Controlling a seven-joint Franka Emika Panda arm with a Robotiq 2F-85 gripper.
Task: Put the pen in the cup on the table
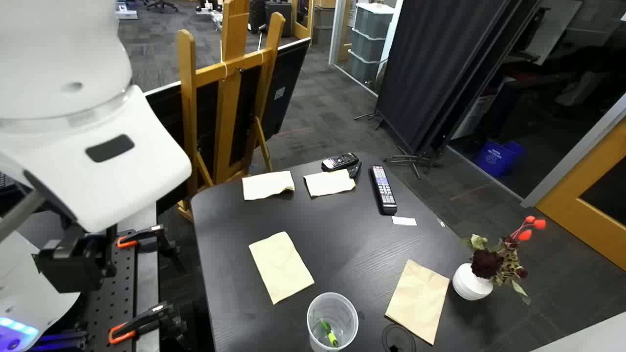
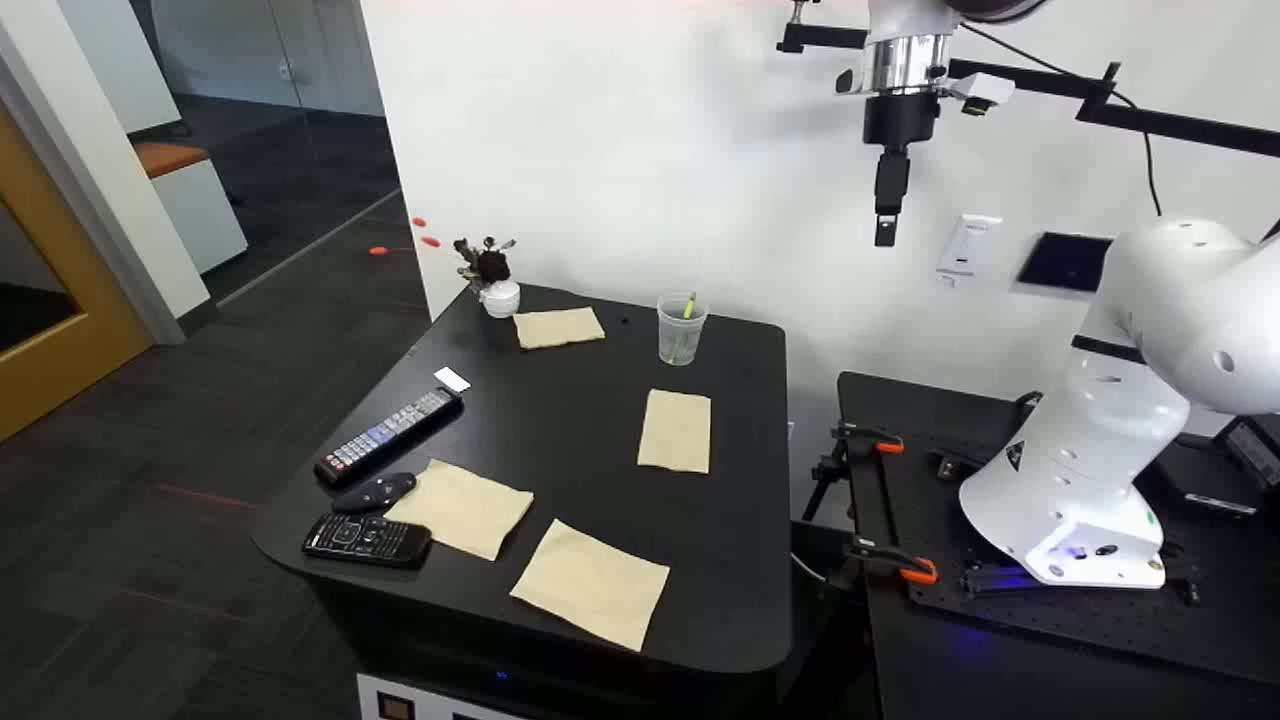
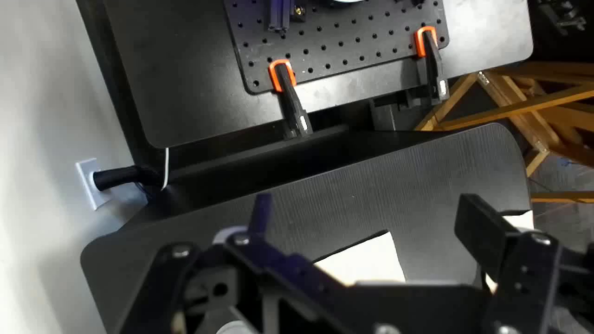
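One green pen [image 1: 329, 334], probably light, stiff and slick, leans inside the clear cup [image 1: 345, 310] on the black table [image 1: 342, 227] in an exterior view, the cup's base meeting the lower edge. In an exterior view the pen [image 2: 689, 306] brings its top close to the rim, probably where to pinch, while the cloudy wall blurs the lower barrel. In the wrist view the gripper [image 3: 366, 207] stands spread, nothing between its jaws, and the pen cannot be seen; a pale curve [image 3: 233, 327] may be the cup.
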